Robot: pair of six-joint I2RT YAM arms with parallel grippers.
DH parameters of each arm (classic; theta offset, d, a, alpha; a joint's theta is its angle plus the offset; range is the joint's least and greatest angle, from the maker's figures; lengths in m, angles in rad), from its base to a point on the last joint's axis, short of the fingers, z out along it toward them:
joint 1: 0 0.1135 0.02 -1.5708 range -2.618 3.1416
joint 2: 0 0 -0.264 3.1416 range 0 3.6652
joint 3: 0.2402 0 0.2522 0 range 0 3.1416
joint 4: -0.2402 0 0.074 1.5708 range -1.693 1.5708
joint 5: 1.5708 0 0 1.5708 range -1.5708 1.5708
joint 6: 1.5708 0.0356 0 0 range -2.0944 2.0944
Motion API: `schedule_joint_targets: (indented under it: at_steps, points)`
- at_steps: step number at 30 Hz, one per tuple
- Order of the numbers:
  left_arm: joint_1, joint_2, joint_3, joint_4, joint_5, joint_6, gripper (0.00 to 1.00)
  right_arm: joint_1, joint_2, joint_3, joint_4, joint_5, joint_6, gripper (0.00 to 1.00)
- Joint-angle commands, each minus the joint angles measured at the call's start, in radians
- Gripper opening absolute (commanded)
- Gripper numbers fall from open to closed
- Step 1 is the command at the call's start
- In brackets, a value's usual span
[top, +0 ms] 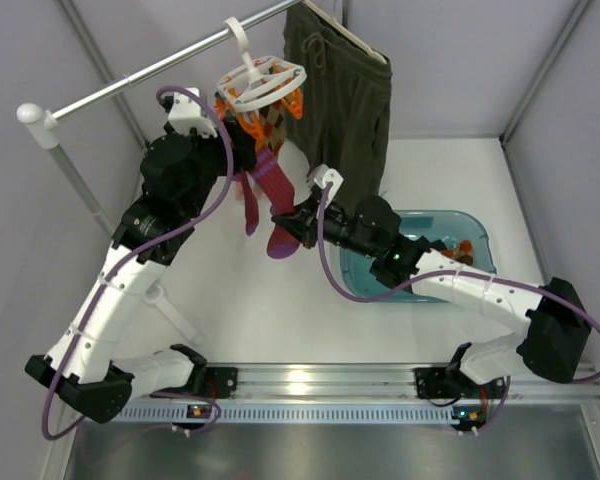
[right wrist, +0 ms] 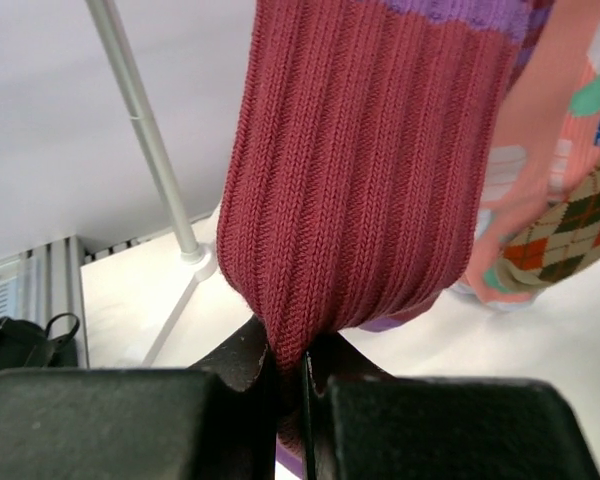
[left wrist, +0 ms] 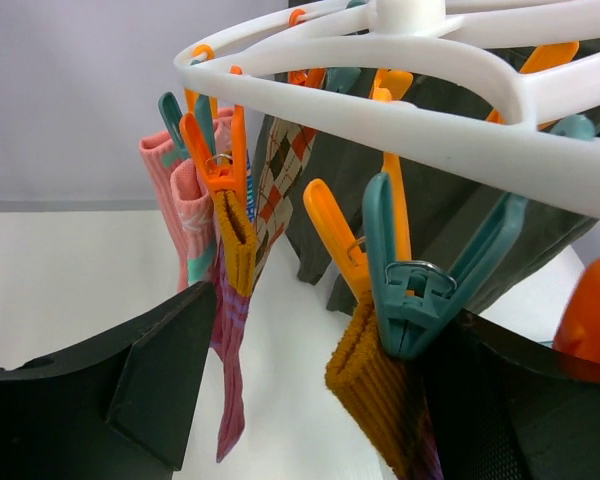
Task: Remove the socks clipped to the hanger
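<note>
Right pincer clamped on maroon sock | left pincer apart below teal peg | at least 4 socks clipped to ring hanger; most work left

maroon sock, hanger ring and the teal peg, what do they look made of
Maroon sock: soft ribbed knit fabric, matte; the vertical ribs and stitch rows show clearly, though the fibre itself cannot be told.
Hanger ring: white moulded plastic, smooth with a slight sheen.
Teal peg: smooth coloured plastic, held by a thin shiny wire spring, apparently metal.
</note>
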Motion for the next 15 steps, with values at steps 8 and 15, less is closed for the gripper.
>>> schedule_joint_targets:
  at_steps: [8, 15]
  points:
    - [0.090, -0.013, -0.072, 0.256, 0.198, -0.023, 0.73, -0.020, -0.043, -0.012, 0.003, -0.181, 0.011, 0.02]
    - [0.095, 0.050, 0.003, 0.310, 0.281, -0.023, 0.61, -0.020, -0.012, -0.006, 0.002, -0.210, 0.013, 0.02]
